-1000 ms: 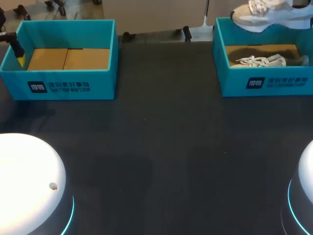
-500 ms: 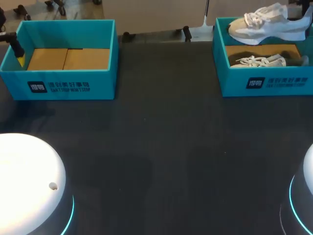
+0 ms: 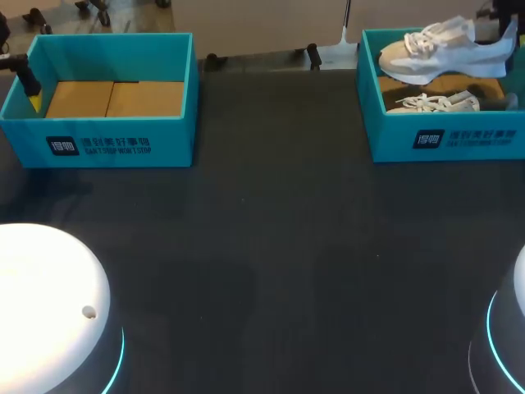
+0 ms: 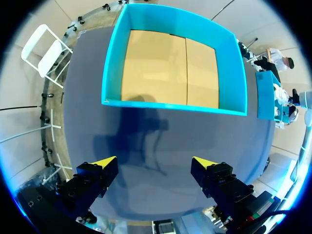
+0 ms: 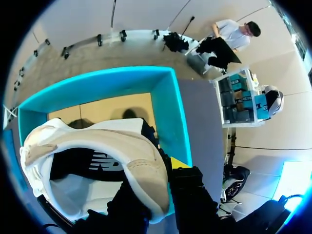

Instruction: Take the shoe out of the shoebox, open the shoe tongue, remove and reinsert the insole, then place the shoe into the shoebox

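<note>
Over the dark table [image 3: 279, 246], my left gripper [image 4: 155, 162] hangs spread and empty before the left shoebox [image 4: 173, 105], while farther off my right gripper [image 5: 156, 180], one finger hidden behind the heel, clamps the shoe [image 3: 439, 51] above the right shoebox [image 3: 443, 135].

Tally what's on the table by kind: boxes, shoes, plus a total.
Teal shoeboxes: 2, the left shoebox and the right shoebox.
White shoes: 2, the raised shoe over the right shoebox and the second shoe lying inside it.
Total: 4.
</note>
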Controlling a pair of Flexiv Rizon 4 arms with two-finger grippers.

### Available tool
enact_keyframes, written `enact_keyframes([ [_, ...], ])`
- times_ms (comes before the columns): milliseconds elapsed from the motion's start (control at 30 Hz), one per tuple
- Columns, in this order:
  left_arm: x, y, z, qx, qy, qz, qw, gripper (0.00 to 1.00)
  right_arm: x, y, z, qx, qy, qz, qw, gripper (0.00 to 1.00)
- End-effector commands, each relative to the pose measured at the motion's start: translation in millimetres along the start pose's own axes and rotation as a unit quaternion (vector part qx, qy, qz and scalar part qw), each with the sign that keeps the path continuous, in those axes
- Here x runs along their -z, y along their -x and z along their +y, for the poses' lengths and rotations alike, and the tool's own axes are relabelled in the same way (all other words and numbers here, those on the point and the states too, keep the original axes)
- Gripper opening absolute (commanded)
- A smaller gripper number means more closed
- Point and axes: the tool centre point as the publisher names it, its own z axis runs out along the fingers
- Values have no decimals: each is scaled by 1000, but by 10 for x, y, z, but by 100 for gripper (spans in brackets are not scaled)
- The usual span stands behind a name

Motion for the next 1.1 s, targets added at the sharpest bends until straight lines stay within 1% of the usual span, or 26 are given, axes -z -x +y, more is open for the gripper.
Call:
enact_keyframes([
  [33, 6, 1, 2, 0, 0, -1, 1000, 100, -60, 11, 72, -4, -8, -2, 1000, 0],
  [200, 6, 1, 2, 0, 0, -1, 1000, 100, -98, 28, 89, -10, -11, -2, 1000, 0],
  [367, 6, 1, 2, 0, 0, -1, 1000, 100, -170, -4, 140, -12, -11, -5, 1000, 0],
  [467, 6, 1, 2, 0, 0, -1, 1000, 100, -235, -31, 189, -12, -15, 0, 1000, 0],
  [700, 6, 1, 2, 0, 0, -1, 1000, 100, -298, -66, 290, -14, -11, 6, 1000, 0],
  [1100, 6, 1, 2, 0, 0, -1, 1000, 100, -551, -93, 336, -8, -31, 1, 999, 0],
])
